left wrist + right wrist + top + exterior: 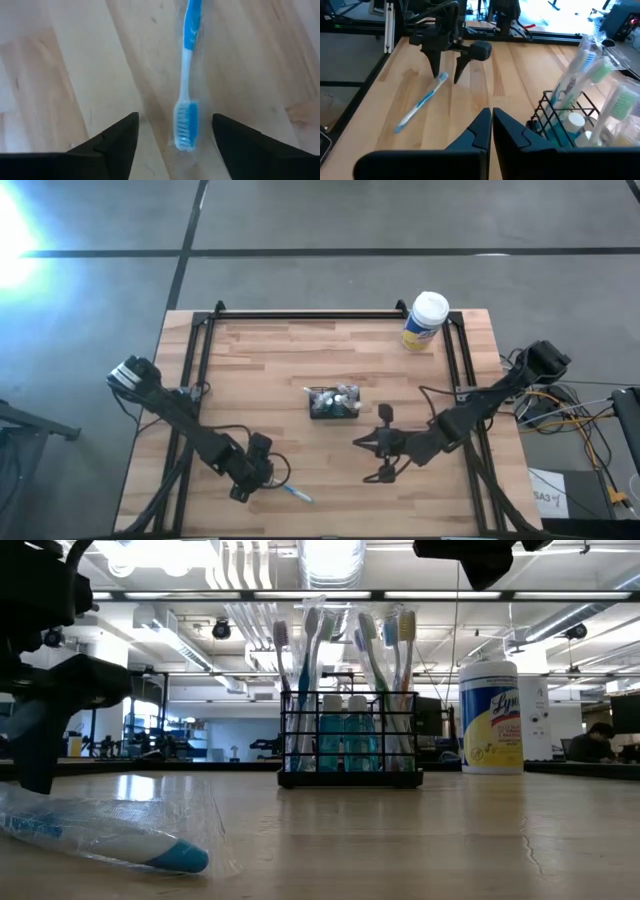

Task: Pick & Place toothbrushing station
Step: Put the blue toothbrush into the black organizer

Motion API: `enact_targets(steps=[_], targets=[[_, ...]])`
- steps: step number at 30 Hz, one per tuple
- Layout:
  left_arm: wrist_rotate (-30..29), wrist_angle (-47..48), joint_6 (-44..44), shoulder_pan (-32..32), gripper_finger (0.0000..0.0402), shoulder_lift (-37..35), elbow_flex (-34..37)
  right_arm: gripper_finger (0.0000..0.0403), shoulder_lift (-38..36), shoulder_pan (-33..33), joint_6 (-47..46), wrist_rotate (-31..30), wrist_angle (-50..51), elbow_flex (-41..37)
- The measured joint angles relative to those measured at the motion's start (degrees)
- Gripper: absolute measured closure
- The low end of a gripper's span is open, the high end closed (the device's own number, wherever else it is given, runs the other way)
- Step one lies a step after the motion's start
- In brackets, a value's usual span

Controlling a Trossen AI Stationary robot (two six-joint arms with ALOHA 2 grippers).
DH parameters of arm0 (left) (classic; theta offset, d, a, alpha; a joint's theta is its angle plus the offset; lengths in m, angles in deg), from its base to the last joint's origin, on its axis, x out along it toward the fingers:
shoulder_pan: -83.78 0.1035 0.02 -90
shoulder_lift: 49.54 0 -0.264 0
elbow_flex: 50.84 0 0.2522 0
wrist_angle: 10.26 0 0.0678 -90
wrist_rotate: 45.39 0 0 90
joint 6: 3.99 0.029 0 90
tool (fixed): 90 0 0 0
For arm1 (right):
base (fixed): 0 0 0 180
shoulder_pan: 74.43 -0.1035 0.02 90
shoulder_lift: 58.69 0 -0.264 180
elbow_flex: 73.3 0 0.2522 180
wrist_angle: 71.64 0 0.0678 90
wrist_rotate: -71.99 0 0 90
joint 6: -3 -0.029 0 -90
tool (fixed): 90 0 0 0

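I count one toothbrushing station at frame centre; one loose blue toothbrush lower left under my spread-fingered left gripper; one right gripper, fingers together, empty; one canister upper right.

Open-plan lab/office | exposed ceiling ducts | monitors

one toothbrushing station, one loose toothbrush, one wipes canister, two grippers.

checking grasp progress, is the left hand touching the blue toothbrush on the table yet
Apart. The left wrist view shows the left hand open, with bare wood visible between each finger and the blue toothbrush head lying between them.
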Motion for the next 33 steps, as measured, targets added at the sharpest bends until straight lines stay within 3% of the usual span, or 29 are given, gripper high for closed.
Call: enact_targets(steps=[5,11,13,16,19,26,33], targets=[[0.55,-0.82,1.38,-0.03,0.0208,0.59,-0.07,0.039,0.85,0.0,0.17,0.0,-0.06,0.49],[-0.28,-0.82,4.1,-0.02,0.0354,0.39,-0.09,0.039,0.85,0.0,0.6,0.01,-0.39,0.56],[-1.95,-0.61,5.15,0.1,0.0383,0.31,-0.07,0.039,0.9,0.0,1.06,0.05,-0.47,0.56],[-6.36,0.64,6.9,0.11,0.0374,0.24,-0.04,0.039,1.09,0.0,1.07,0.23,-0.44,0.56],[-11.48,8.86,9.42,0.02,0.0369,-0.41,-2.31,0.039,1.09,0.18,1.03,1.83,-0.89,0.56],[-26.1,32.62,16.73,0.0,0.0386,-1.03,-17.54,0.039,1.09,3.04,-0.67,12.14,-1.42,2.97],[-43.06,38.25,30.54,-1.72,0.0378,-1.16,-30.11,0.039,1.16,7.46,-3.94,21.15,-1.31,6.02]])
